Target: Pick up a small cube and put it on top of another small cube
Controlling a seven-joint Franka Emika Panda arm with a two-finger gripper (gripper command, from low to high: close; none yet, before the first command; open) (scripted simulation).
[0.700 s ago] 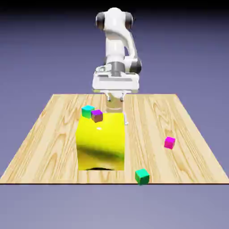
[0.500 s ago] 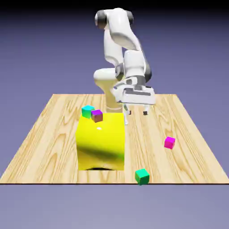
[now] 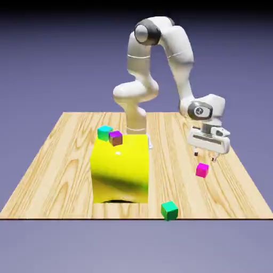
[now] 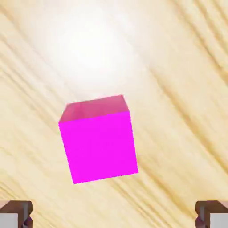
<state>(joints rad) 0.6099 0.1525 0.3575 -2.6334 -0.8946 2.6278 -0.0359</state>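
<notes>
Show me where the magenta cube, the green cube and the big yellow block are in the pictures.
magenta cube [image 4: 99, 144]: hand view, on its large front face.
green cube [image 3: 169, 210]: exterior view, centre of the cube.
big yellow block [image 3: 120, 168]: exterior view, on its front face.

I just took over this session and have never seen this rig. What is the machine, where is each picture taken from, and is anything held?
It is a white robot arm with a two-finger hand. The exterior view looks across a wooden table; the hand view looks down along the fingers. On the table lie a tiny magenta-pink cube, directly below the open hand, a tiny green cube and a big yellow block. A teal cube and a purple-topped brownish cube sit by the block's top edge. Nothing is held.
</notes>
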